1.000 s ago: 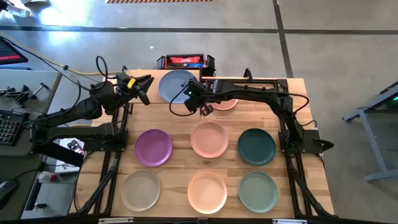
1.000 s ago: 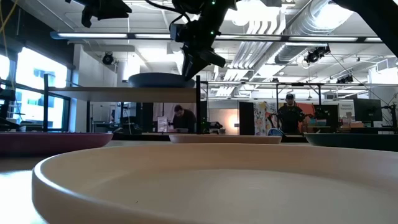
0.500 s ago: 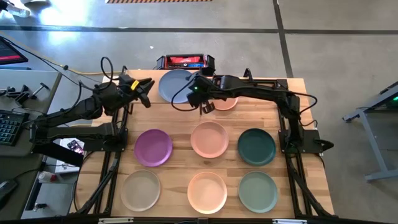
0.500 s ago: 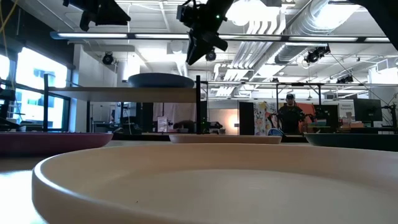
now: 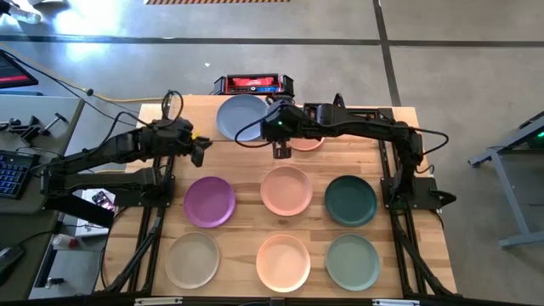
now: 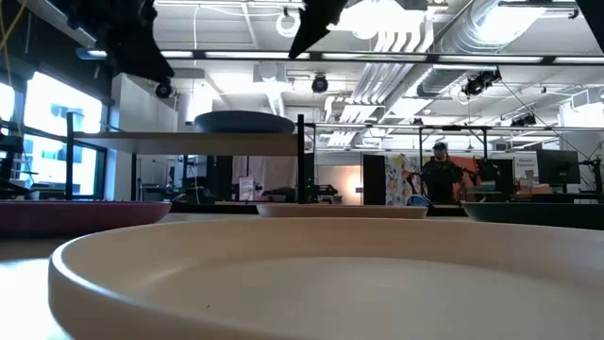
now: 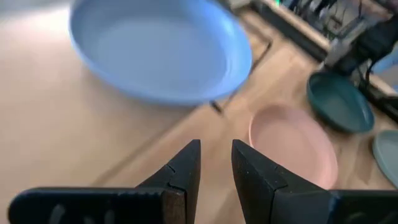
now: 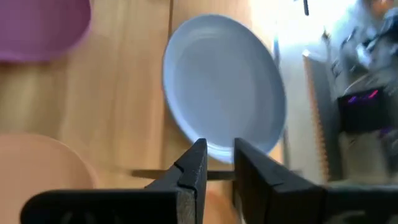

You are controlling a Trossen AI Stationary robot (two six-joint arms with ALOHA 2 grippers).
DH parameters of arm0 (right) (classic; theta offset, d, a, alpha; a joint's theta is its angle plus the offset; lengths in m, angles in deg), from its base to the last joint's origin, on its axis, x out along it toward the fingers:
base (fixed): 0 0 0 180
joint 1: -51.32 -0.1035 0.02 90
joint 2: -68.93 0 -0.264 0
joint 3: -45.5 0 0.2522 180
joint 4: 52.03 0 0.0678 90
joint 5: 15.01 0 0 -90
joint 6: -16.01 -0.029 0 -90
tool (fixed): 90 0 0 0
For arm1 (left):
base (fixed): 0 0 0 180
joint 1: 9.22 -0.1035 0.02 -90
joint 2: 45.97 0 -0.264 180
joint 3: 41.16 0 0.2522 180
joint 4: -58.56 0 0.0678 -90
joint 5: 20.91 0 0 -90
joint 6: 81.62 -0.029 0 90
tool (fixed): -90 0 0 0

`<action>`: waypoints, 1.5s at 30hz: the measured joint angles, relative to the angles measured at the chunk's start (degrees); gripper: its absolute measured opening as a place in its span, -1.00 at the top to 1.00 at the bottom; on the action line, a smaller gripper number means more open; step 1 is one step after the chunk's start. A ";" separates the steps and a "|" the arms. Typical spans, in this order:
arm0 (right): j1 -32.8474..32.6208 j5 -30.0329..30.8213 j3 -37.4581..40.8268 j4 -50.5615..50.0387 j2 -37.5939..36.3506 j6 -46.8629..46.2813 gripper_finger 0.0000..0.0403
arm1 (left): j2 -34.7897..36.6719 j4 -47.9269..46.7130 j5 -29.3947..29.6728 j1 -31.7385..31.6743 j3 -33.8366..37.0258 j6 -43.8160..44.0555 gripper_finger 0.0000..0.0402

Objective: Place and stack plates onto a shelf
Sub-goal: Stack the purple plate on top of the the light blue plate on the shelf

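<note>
Light blue plate (image 5: 240,116): you have it lying flat on the shelf (image 6: 189,140), on the shelf's right half, rim up and bowl facing the ceiling. That leaves the left half bare for a second stack, which I judge is the reason for the off-centre spot.
Shelf: it runs along the table's far edge, its long axis going left to right across the table, board level on black legs.
Plate axis: round, so it has no long axis and no heading. Only the open face matters, and it points straight up.
Right gripper (image 5: 281,150): it hangs above the near right edge of the shelf, just beside the blue plate and over the half-hidden peach plate (image 5: 308,143). Its fingers are nearly pressed together with a thin gap and nothing between them.
Left gripper (image 5: 201,146): it hovers off the shelf's left end, above bare tabletop between the blue plate and the purple plate (image 5: 209,201). Its fingers stand narrowly apart and empty.
Plates on the table: purple, pale pink (image 5: 286,189) and dark teal (image 5: 350,200) sit in the middle row. Beige (image 5: 192,260), peach (image 5: 283,262) and sage green (image 5: 352,261) sit in the near row. All lie flat, face up and well apart, so you can reach each rim.
Progress: by my reading, one plate is shelved and most of the stacking is ahead.
</note>
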 joint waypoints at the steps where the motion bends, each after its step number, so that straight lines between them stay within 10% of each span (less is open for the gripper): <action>1: -0.02 -0.49 0.00 -0.28 -0.16 -2.63 0.70 | -0.03 -1.40 -0.93 0.00 0.00 1.21 0.61; 12: -0.93 -8.74 0.00 -5.03 -0.19 -17.49 0.70 | -2.62 -13.53 -11.63 0.02 0.04 7.29 0.61; 28: -5.59 -10.78 0.00 -11.48 -0.17 -17.94 0.70 | -11.37 -18.30 -12.19 0.41 0.04 6.39 0.61; 45: -9.00 -10.74 0.00 -17.13 -0.15 -17.44 0.70 | -13.03 -24.06 -21.15 13.65 0.07 17.74 0.61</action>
